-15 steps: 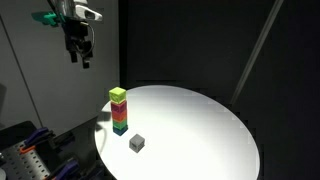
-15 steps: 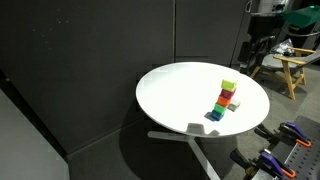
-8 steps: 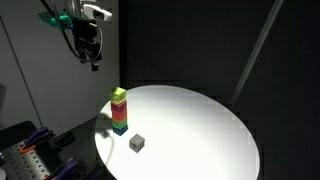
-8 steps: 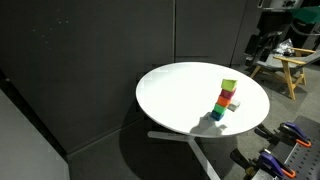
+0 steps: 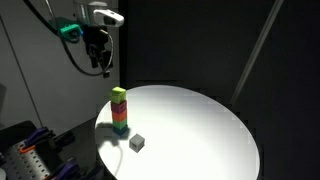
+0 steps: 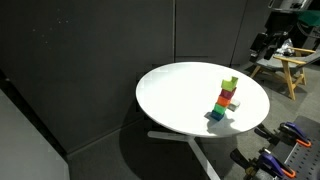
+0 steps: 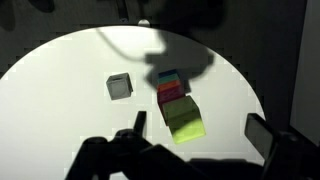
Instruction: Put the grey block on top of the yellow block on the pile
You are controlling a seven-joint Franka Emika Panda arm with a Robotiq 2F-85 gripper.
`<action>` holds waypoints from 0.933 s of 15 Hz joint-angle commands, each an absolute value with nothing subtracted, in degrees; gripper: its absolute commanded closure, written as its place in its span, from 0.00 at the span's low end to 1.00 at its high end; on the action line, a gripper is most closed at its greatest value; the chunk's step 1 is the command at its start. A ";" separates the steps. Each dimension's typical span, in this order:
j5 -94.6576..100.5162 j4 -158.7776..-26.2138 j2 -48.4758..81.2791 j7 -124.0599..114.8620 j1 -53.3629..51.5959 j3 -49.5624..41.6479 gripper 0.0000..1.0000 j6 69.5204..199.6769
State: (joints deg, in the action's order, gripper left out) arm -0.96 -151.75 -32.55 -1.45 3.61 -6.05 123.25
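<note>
On the white table (image 5: 200,125), close to its near edge, sits the grey block (image 5: 136,143), flat on the surface and all on its own. It lies just beside the foot of the pile (image 5: 119,112), apart from it, and the wrist view shows a clear strip of table between the two. The pile stands upright as a narrow column, and the yellow block (image 5: 119,94) caps it, top face bare, with green, red and a darker cube stacked below. From the wrist view, looking down, the yellow block is the biggest thing in sight, and the coloured sides of the cubes under it trail away behind it.

Up above hangs the gripper (image 5: 105,68), high in the air and well apart from both blocks, pointing down. Its jaws are spread wide and grip nothing. Two dark fingers poke in at the bottom of the wrist view. Behind the table is a black backdrop (image 5: 200,40). Off past the table's far side in an exterior view stands a wooden frame (image 6: 290,65).
</note>
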 commanded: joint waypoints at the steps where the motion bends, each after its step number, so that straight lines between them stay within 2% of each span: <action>1: -1.19 -153.27 -32.38 3.96 5.06 -8.66 0.00 126.83; 14: -1.36 -154.07 -22.18 17.41 8.07 -17.31 0.00 138.00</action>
